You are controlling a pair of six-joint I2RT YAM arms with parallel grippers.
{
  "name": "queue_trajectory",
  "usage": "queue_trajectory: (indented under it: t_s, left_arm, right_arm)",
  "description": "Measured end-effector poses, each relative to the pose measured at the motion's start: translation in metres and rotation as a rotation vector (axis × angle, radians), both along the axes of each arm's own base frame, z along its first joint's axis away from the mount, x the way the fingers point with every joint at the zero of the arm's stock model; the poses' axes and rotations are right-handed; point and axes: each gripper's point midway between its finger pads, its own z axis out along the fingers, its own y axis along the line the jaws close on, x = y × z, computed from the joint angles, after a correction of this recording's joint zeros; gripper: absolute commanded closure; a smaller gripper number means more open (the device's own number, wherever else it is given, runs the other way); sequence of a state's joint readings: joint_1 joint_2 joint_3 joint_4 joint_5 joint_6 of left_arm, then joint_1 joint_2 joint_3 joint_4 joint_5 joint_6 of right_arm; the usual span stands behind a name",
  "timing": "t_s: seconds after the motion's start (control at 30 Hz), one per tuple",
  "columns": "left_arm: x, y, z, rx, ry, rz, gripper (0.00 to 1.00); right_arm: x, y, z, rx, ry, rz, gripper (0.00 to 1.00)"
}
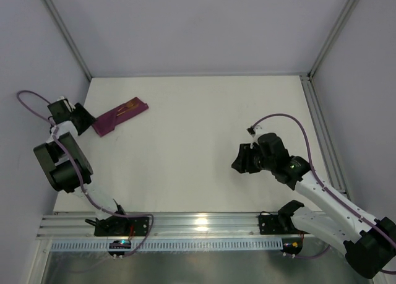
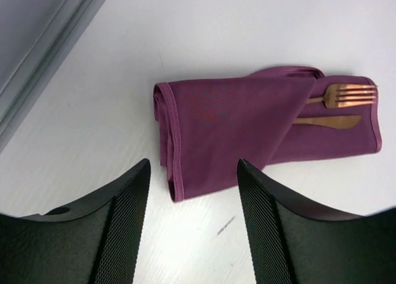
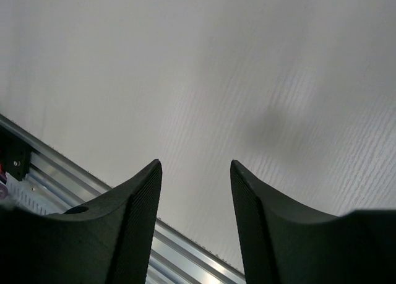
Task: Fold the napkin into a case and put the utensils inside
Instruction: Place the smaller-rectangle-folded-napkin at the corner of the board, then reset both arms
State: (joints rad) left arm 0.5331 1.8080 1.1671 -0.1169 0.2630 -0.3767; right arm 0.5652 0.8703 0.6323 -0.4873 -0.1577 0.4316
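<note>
The case (image 2: 247,129) lies flat at the far left of the table (image 1: 204,129), a plum strip set on a slant. From my left wrist view I can see a diagonal flap folded across it and doubled hems at the end nearest the camera. The fork (image 2: 349,95) and the knife (image 2: 328,121) are tucked under that flap side by side. Only the tines and the blade show at the far, open end, resting on the lower layer of cloth. In the top view they show as no more than a small coppery glint at that end.

My left gripper (image 2: 193,172) hangs just short of the hemmed end, jaws well apart with nothing between them and no cloth pinched. My right gripper (image 3: 195,166) is well away on the right side of the table. It is also spread wide and empty, over bare surface near the front rail (image 3: 185,247).

I judge the folding and the loading both done, so what remains is the retreat. The next move calls for lifting the left arm straight up and back before swinging it. That way neither finger catches the hem and drags the case or tips the utensils out. The right arm has nothing to clear and can simply go home.
</note>
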Motion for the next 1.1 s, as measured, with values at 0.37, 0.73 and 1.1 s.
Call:
queue_trajectory:
  t_s: [0.37, 0.73, 1.1]
  left_arm:
    - [-0.057, -0.032, 0.040, 0.281, 0.033, -0.183, 0.27]
    - [-0.163, -0.068, 0.104, 0.542, 0.058, -0.358, 0.01]
    - [-0.235, -0.103, 0.079, 0.534, 0.223, -0.566, 0.01]
  right_arm:
    - [0.022, -0.005, 0.037, -0.023, -0.100, -0.010, 0.01]
    - [0.045, -0.066, 0.017, -0.184, -0.142, -0.241, 0.01]
    - [0.046, -0.117, 0.015, -0.215, -0.223, -0.476, 0.01]
